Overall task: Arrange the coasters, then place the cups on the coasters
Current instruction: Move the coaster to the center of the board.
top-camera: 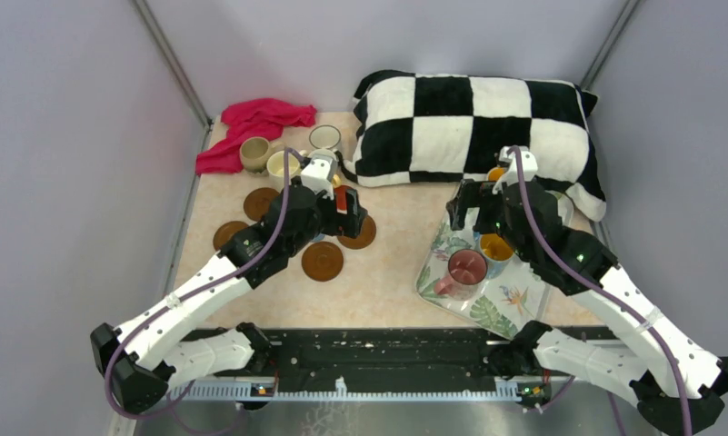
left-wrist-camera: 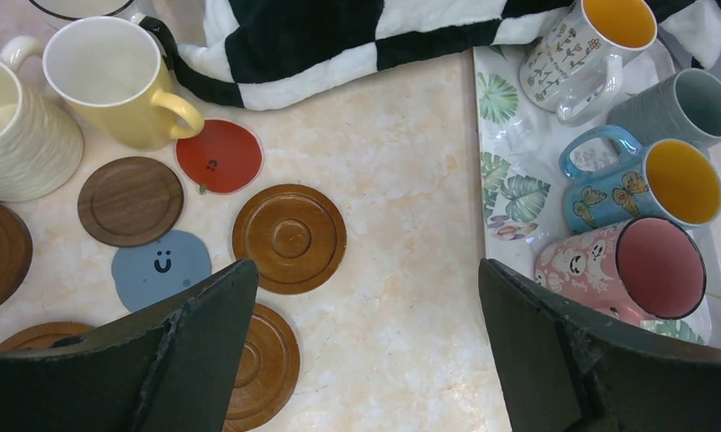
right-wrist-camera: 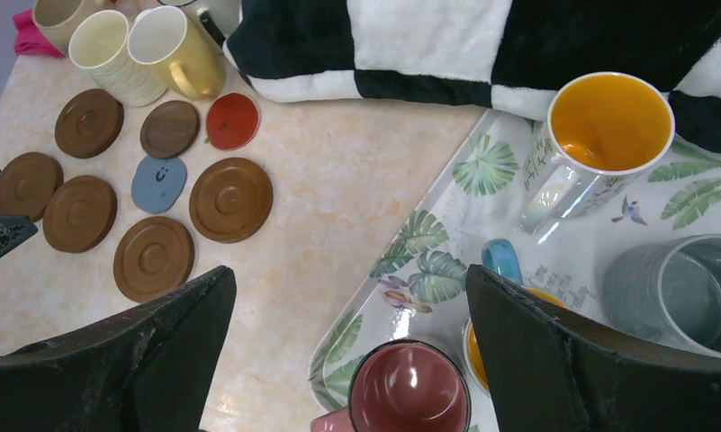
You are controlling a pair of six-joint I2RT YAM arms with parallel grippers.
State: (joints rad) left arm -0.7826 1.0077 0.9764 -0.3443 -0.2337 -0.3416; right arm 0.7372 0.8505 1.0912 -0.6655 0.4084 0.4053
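Several brown coasters (right-wrist-camera: 153,257), a blue-grey one with a smiley (left-wrist-camera: 161,267) and a red one (left-wrist-camera: 219,156) lie loosely grouped on the left of the table. A yellow cup (left-wrist-camera: 113,81) and a cream ribbed cup (left-wrist-camera: 19,126) stand behind them. On the leaf-print tray (right-wrist-camera: 428,261) stand a pink cup (right-wrist-camera: 409,391), a blue butterfly cup (left-wrist-camera: 644,184), a grey cup (left-wrist-camera: 685,108) and a floral cup with a yellow inside (right-wrist-camera: 599,135). My left gripper (left-wrist-camera: 365,270) hangs open above the coasters' right edge. My right gripper (right-wrist-camera: 349,274) hangs open over the tray's left corner, above the pink cup.
A black-and-white checkered pillow (top-camera: 473,123) lies along the back, overlapping the tray's far edge. A crumpled red cloth (top-camera: 255,123) sits in the back left corner behind a tan cup (top-camera: 254,153). Walls close in the table on the left, back and right.
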